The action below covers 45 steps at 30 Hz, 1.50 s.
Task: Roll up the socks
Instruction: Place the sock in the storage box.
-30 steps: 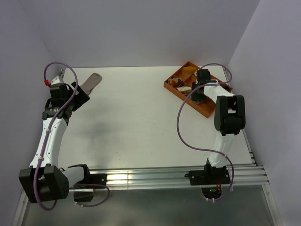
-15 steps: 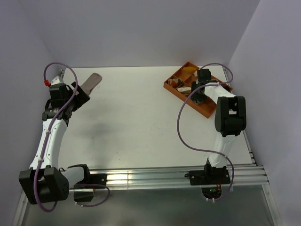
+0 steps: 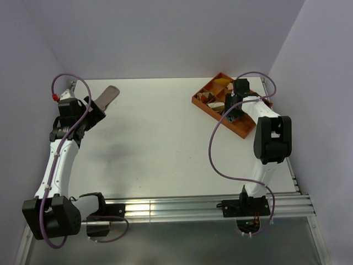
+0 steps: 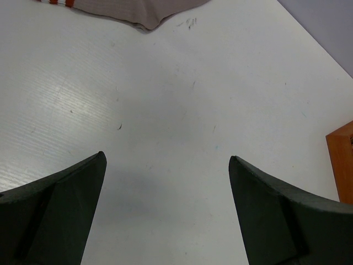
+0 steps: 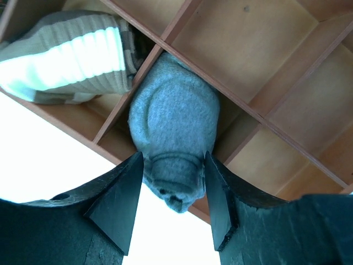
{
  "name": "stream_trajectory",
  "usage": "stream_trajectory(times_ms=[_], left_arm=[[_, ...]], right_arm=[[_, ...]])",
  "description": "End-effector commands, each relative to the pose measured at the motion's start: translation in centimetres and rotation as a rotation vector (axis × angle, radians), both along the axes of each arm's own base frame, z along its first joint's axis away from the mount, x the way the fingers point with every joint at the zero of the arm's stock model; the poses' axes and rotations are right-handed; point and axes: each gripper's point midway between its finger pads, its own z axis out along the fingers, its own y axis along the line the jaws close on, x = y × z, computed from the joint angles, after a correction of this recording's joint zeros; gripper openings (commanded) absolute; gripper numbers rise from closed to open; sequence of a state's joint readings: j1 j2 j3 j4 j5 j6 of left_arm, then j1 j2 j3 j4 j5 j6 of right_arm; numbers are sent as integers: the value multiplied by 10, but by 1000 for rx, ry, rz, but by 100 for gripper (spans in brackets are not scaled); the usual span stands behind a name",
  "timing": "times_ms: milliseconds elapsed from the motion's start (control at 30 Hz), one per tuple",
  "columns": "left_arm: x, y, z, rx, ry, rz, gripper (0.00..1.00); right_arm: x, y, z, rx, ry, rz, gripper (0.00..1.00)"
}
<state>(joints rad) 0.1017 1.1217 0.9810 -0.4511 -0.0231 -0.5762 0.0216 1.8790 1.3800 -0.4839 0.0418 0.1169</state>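
Sock roll (image 5: 174, 116), grey, looks soft and light, right end effector (image 5: 174, 165) part open around its narrow end; left end effector (image 4: 166, 160) wide open, empty.

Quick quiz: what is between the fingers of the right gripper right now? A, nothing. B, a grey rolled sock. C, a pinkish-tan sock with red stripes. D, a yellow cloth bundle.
B: the right wrist view shows the right gripper with both fingers opened either side of the narrow end of a grey rolled sock, over the compartments of the orange tray.
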Motion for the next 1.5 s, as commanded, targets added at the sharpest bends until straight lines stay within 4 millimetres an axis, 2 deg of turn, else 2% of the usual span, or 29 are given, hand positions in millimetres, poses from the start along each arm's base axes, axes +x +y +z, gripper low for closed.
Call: stream_trajectory(times_ms=[0, 200, 233, 267, 467, 667, 767, 1133, 1333, 1400, 1467], left_arm=[[3, -1, 13, 10, -60, -16, 98], [3, -1, 13, 9, -60, -15, 98], [3, -1, 13, 9, -60, -15, 98], [3, -1, 13, 9, -60, -15, 98], [4, -4, 11, -2, -60, -30, 98], [4, -5, 10, -6, -59, -35, 98], [5, -6, 10, -11, -58, -41, 98], [6, -5, 6, -9, -47, -36, 98], [6, -5, 6, -10, -46, -35, 98], [6, -5, 6, -9, -45, -38, 98], [6, -5, 6, -9, -45, -38, 98]], right_arm=[[9, -1, 43, 20, -110, -21, 56], [6, -1, 51, 25, -129, -31, 51], [5, 1, 48, 28, -123, -29, 50], [4, 0, 47, 30, -118, -33, 44], [-5, 0, 31, 32, -77, -37, 23], [-23, 2, 9, 40, -5, -40, 8], [-33, 2, -7, 37, 50, -40, 4], [-59, 5, -60, 58, 243, -54, 0], [-64, 3, -65, 57, 306, -61, 1], [-57, 2, -62, 55, 302, -56, 3], [-52, 12, -63, 104, 318, -29, 8]])
